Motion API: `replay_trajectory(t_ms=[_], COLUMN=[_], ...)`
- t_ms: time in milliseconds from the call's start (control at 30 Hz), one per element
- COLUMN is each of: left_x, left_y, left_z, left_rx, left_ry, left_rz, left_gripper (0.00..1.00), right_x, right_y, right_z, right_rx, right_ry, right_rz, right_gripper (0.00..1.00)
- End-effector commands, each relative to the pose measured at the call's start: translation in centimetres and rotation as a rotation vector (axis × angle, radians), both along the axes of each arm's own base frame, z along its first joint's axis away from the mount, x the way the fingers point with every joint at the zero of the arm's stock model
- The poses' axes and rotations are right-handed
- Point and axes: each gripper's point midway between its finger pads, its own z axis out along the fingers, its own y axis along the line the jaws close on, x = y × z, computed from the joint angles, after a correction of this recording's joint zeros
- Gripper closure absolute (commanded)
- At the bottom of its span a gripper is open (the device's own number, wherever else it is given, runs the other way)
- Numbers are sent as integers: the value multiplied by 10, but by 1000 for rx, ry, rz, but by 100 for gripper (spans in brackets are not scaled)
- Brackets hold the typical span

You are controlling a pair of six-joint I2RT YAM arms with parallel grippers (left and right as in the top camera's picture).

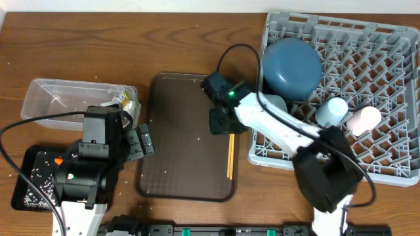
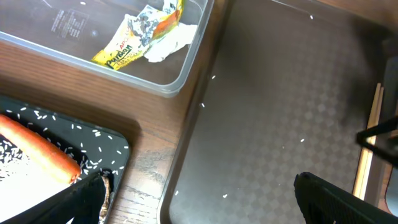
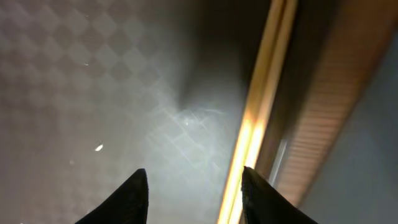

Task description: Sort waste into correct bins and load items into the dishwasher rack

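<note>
The wooden chopsticks point(image 1: 230, 156) lie along the right rim of the dark brown serving tray point(image 1: 177, 131). My right gripper point(image 1: 221, 122) is open low over the tray, its right finger on the chopsticks point(image 3: 258, 124). My left gripper point(image 1: 141, 141) is open and empty at the tray's left edge. The clear tub point(image 1: 52, 98) holds the snack wrapper point(image 2: 134, 43) and white paper point(image 2: 168, 46). The black tray point(image 1: 29, 177) holds the carrot point(image 2: 37, 149) and rice grains point(image 2: 18, 152). The grey rack point(image 1: 394, 98) holds the blue plate point(image 1: 292, 65), light blue bowl point(image 1: 275, 105), blue cup point(image 1: 331, 110) and pink cup point(image 1: 363, 120).
A few rice grains point(image 2: 303, 140) lie scattered on the serving tray. The rack stands close against the tray's right rim. Black cables run across the table at the left and above the right arm.
</note>
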Motion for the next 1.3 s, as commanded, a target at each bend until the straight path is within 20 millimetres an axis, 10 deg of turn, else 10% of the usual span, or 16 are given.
replay_trajectory(t_ms=[0, 467, 633, 800, 1100, 1267], left_x=[2, 5, 5, 5, 5, 5], left_y=[2, 2, 2, 2, 2, 2], left_z=[6, -1, -1, -1, -1, -1], left_rx=[0, 3, 3, 3, 2, 2], left_ry=[-14, 18, 18, 18, 15, 15], left_rz=[13, 13, 13, 13, 13, 13], left_gripper=[2, 2, 2, 2, 2, 2], right_x=[-5, -19, -11, 3, 30, 50], right_y=[2, 0, 4, -1, -4, -60], right_z=[-13, -70, -69, -53, 77, 165], right_rx=[1, -52, -33, -50, 108, 159], right_ry=[48, 181, 146, 60, -224, -434], right_rz=[-72, -148, -63, 45, 151, 92], right_gripper=[59, 64, 99, 99, 99, 99])
